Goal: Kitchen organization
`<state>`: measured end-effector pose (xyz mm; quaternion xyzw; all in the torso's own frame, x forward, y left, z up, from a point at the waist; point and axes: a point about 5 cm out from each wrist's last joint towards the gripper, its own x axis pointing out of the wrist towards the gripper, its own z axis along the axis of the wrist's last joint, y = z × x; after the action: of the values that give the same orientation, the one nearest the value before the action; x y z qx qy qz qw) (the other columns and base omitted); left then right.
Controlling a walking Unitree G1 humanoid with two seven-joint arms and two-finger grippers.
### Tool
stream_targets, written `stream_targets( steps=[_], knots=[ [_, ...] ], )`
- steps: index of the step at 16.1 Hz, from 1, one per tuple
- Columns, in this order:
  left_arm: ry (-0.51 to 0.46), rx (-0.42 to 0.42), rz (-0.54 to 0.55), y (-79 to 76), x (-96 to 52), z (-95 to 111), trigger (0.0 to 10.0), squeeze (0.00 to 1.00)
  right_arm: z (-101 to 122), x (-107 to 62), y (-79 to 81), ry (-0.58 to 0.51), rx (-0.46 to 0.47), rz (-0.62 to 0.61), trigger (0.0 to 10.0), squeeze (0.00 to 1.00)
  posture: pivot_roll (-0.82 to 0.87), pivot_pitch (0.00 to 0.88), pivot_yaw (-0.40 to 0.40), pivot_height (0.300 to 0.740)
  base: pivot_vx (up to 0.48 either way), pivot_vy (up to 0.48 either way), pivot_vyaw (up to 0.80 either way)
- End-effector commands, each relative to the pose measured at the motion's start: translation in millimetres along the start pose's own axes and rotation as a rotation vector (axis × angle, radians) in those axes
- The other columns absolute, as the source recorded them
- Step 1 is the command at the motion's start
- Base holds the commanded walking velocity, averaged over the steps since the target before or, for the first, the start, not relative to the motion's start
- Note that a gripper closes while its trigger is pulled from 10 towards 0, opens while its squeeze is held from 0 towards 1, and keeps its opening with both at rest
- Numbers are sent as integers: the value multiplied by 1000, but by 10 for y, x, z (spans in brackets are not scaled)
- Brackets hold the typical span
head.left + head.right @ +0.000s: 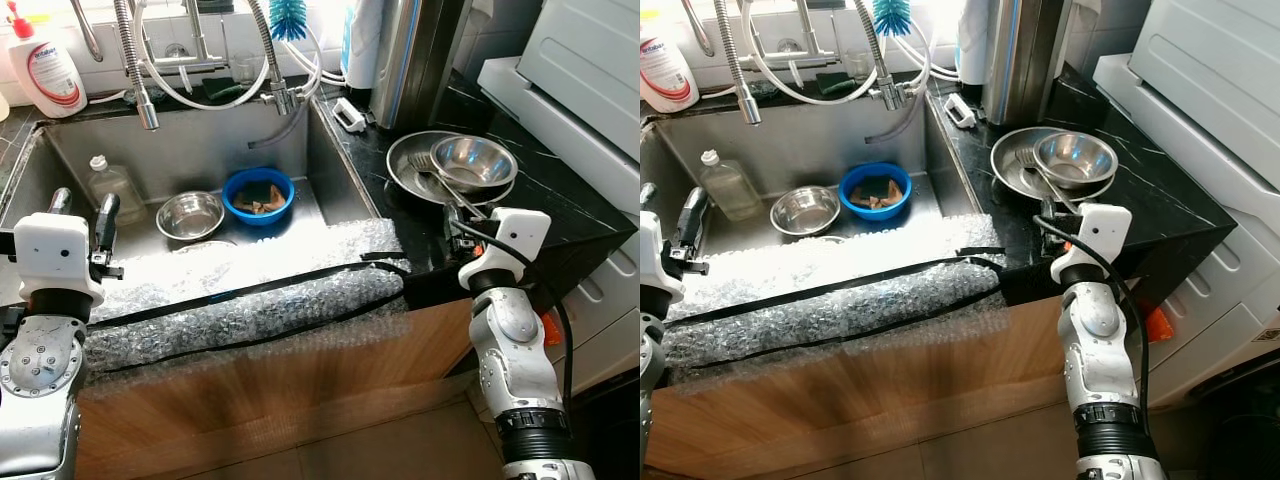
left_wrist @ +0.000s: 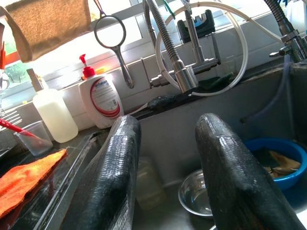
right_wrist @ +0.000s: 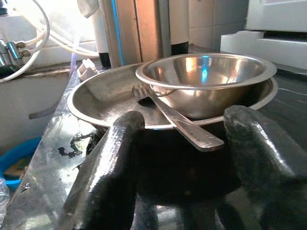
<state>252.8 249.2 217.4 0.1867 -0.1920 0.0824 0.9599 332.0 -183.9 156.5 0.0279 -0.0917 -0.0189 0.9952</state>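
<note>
On the black counter right of the sink lies a steel plate point(image 1: 405, 170) holding a steel bowl point(image 1: 472, 160) and a fork point(image 1: 440, 180). My right gripper point(image 1: 458, 236) is open at the plate's near rim, and the fork handle point(image 3: 192, 134) points between its fingers. Down in the sink point(image 1: 200, 140) sit a small steel bowl point(image 1: 190, 213), a blue bowl point(image 1: 258, 193) with food scraps, and a clear plastic bottle point(image 1: 112, 185). My left gripper point(image 1: 82, 208) hangs open above the sink's left front, holding nothing.
Bubble wrap point(image 1: 250, 300) with black tape covers the sink's front edge. A hose faucet point(image 1: 135, 70) hangs over the basin. A soap bottle point(image 1: 45, 65) stands at the back left. Behind the plate is a tall steel appliance point(image 1: 415, 60); a white machine point(image 1: 590, 70) stands at right.
</note>
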Motion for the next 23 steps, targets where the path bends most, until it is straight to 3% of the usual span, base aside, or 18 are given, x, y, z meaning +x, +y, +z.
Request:
stream_targets(
  steps=[1,11,13,14,15,23],
  knots=[
    [-4,9,16,16,16,16,10000,0,-25,5,11,8,11,3,1059,0,53,119,-22,740,0,0,0],
    [-8,5,19,0,19,22,10000,0,-5,14,34,-7,20,28,1451,0,56,115,-27,740,0,0,0],
    [-9,6,19,0,21,24,10000,0,5,18,43,-12,22,33,2431,0,55,114,-27,740,0,0,0],
    [-9,5,20,0,21,24,10000,0,7,20,53,-14,23,38,4902,0,56,114,-28,740,0,0,0],
    [-10,6,22,1,22,26,10000,0,25,21,71,-31,32,48,10000,0,58,112,-28,740,0,0,0],
    [-16,7,32,7,31,38,10000,0,194,25,217,-134,90,156,10000,0,61,110,-32,740,0,0,0]
  ],
)
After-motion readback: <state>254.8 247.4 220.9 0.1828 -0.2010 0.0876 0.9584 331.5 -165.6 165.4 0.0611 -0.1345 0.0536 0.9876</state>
